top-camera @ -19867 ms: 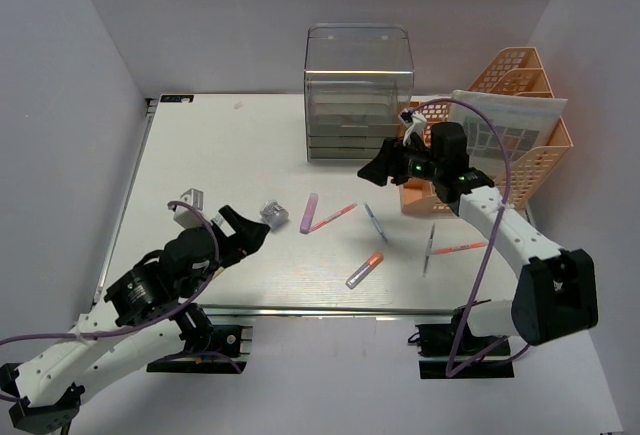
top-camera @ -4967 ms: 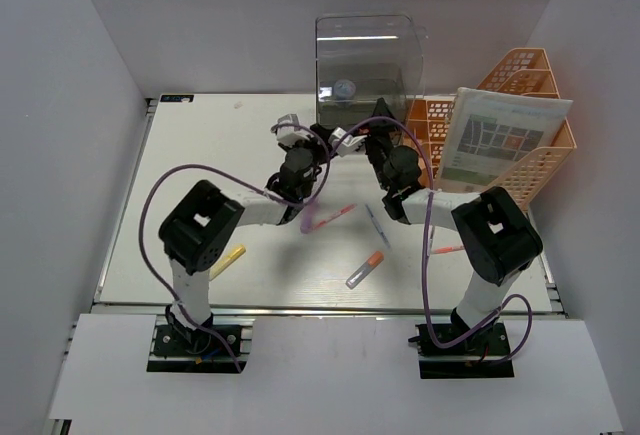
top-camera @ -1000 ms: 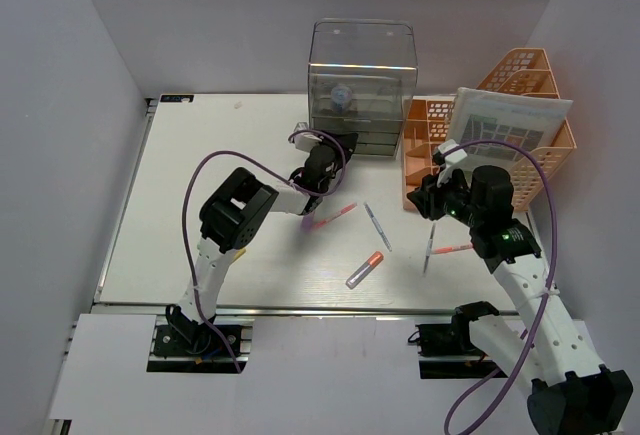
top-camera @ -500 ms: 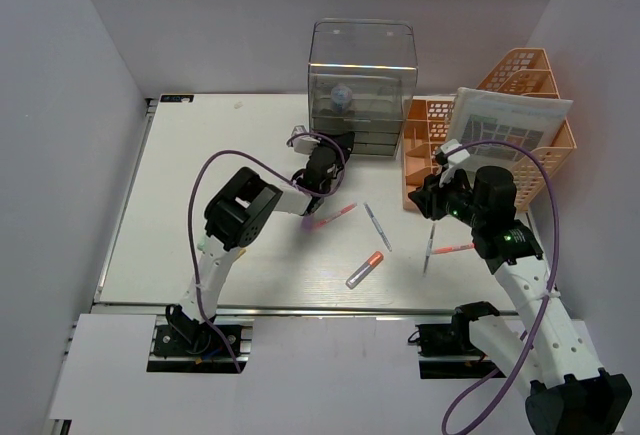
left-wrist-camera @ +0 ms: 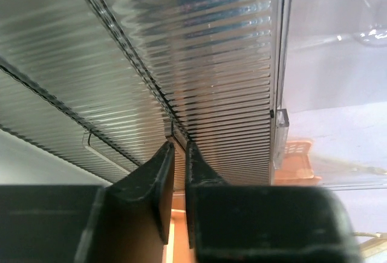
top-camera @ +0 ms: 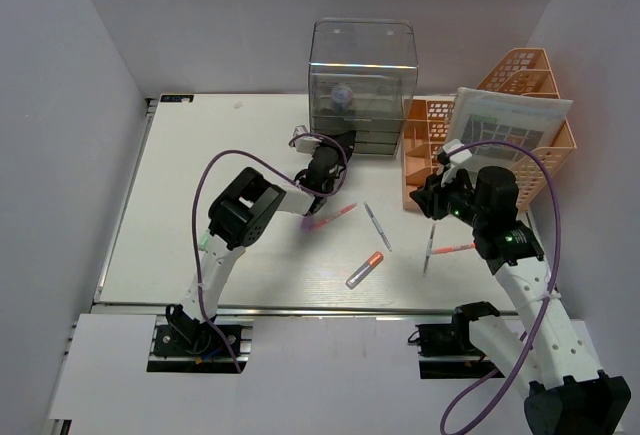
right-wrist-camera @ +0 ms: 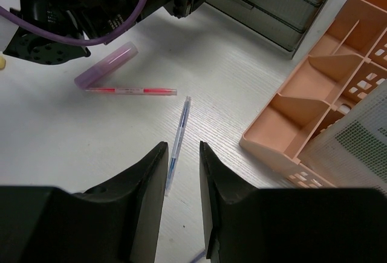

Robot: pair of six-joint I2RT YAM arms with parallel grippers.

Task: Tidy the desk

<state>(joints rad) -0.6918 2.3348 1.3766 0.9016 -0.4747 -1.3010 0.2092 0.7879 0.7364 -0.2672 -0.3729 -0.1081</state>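
- The counter (top-camera: 200,175) lay flat under both arms. I judged it rigid, heavy and fixed: nothing to grip, only the loose items on it.
- Its long axis seemed to run left-right, along the front rail (top-camera: 300,308).
- My left hand (left-wrist-camera: 177,146) looked clenched on a drawer tab (left-wrist-camera: 175,131) of the clear box (top-camera: 362,65).
- My right hand (right-wrist-camera: 182,147) hung released and empty above a blue pen (right-wrist-camera: 183,115).
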